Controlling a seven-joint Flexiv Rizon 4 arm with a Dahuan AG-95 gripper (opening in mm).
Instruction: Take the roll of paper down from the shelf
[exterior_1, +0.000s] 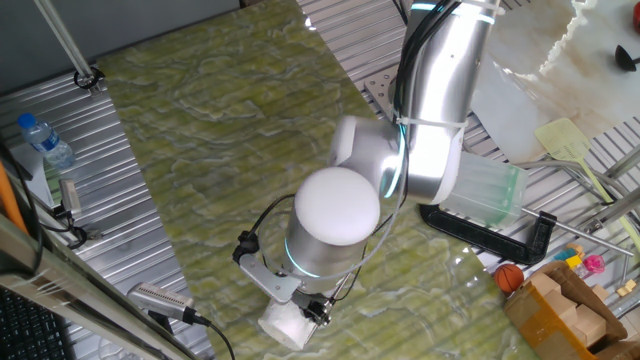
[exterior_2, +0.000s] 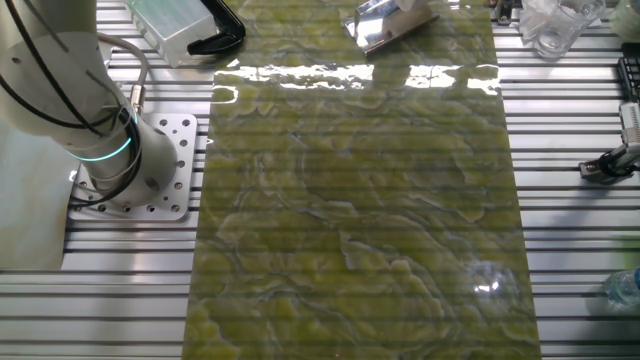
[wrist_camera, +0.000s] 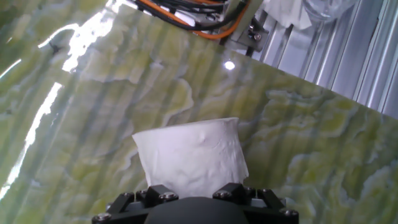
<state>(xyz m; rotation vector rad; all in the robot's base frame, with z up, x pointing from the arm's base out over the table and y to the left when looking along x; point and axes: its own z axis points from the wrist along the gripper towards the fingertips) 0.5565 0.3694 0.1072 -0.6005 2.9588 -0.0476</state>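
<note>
The roll of paper (wrist_camera: 189, 157) fills the lower middle of the hand view, a white, softly embossed cylinder standing directly ahead of the gripper (wrist_camera: 198, 198), at twelve o'clock from the black housing and so close that its lower part disappears behind it. Its flat top edge runs nearly level across the frame, which suggests its long axis lies roughly across the line of sight, though the core hole is not visible and I cannot be sure. The fingertips themselves are hidden behind the housing, so the hand view does not show how wide the jaws stand, but the roll is held between them. In one fixed view the same white roll (exterior_1: 288, 322) shows at about seven o'clock from the arm's large rounded joint, right at the hand (exterior_1: 315, 310), low over the green marbled mat (exterior_1: 200, 140). In the other fixed view the hand's camera bracket, a shiny metal plate, shows over the far top edge of the mat, at about one o'clock from centre, with a white shape resting against it that is too small to identify. The roll seen at the hand is right beside that plate, which is part of the hand, so by my reading it is already off the shelf and the remaining work is setting it down and letting go.
</note>
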